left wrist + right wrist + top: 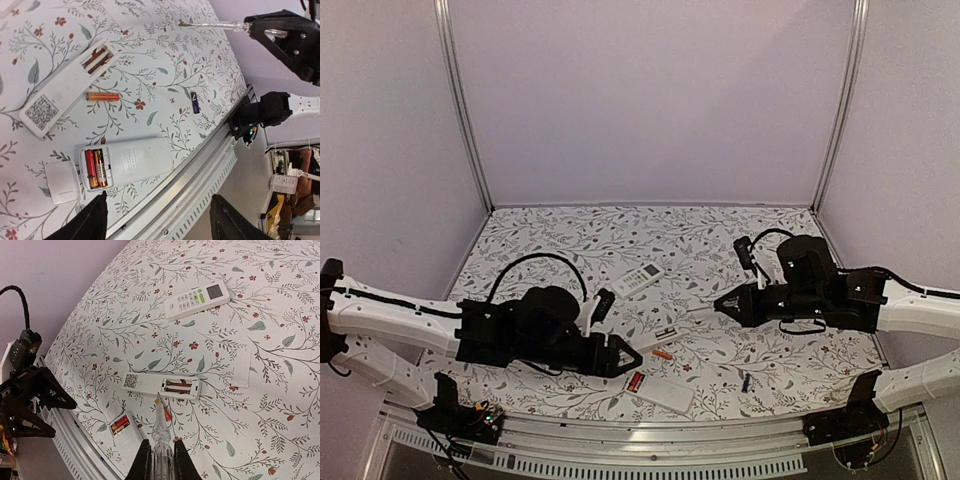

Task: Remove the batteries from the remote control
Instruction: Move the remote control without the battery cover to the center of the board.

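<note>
Floral-patterned counter (550,240) fills the booth, with pale walls on three sides. Nearest the arms' edge lies a white remote (135,160), back up and hatch off. Two batteries (95,169) sit side by side in its bay, one red and one orange-gold. Its loose cover (62,182) lies just beside that end. The left jaws hang released at this end, fingers (97,220) spread wide with nothing between them.

A little farther in, a loose orange battery (102,96) lies on the counter, and a dark battery (195,105) lies well apart from it toward the right. Just beyond the orange one is a longer remote (55,97) with a QR label, its compartment open (brownish inside; whether cells sit there I cannot tell).

The right jaws are clenched on a clear-handled screwdriver (161,437). In the right wrist view its shaft hides part of the orange battery, and its tip points at the longer remote. A narrow white cover strip (242,369) lies near that remote's compartment end. Farthest back, a keypad remote (197,300) lies face up.
</note>
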You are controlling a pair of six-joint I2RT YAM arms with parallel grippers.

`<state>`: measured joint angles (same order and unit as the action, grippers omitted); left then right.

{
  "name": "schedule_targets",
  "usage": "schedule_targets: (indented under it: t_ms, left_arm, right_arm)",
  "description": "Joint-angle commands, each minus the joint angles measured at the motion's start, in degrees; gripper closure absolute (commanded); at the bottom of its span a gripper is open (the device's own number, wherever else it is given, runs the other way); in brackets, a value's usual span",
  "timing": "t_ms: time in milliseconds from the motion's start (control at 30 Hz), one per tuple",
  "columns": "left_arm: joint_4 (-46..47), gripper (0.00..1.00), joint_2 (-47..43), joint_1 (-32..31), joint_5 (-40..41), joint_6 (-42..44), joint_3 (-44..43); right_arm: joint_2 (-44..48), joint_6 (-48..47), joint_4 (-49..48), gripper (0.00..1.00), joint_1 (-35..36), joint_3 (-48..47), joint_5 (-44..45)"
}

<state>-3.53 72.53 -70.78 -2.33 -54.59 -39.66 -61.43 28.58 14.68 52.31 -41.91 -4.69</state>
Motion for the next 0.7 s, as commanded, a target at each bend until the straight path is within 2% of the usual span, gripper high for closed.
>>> schedule_targets:
  t_ms: [0, 133, 300, 500, 667]
  left_arm:
    - [-1.9, 0.31, -0.2, -4.1, 6.1, -19.1, 2.7]
    - [-5.2, 0.31, 2.4, -6.5, 6.2, -25.7, 2.0]
    - [1.2, 0.30, 7.2, -7.2, 2.8, -29.0, 3.2]
    - [8.2, 0.28, 11.3, -6.3, -0.5, -28.7, 4.8]
    - [7.6, 0.28, 14.8, -3.9, -2.2, -25.4, 2.8]
  right_arm:
    - [0.5, 2.7, -6.3, 1.00, -0.3, 2.5, 6.9]
    - [-1.2, 2.3, -7.1, 1.00, -0.4, 2.4, 7.1]
    - [-1.7, 2.1, -7.3, 1.00, -0.4, 2.7, 7.5]
    - [-1.1, 2.9, -7.7, 1.00, -0.3, 3.4, 7.6]
    - [-1.1, 3.6, -8.5, 1.00, -0.4, 3.8, 7.5]
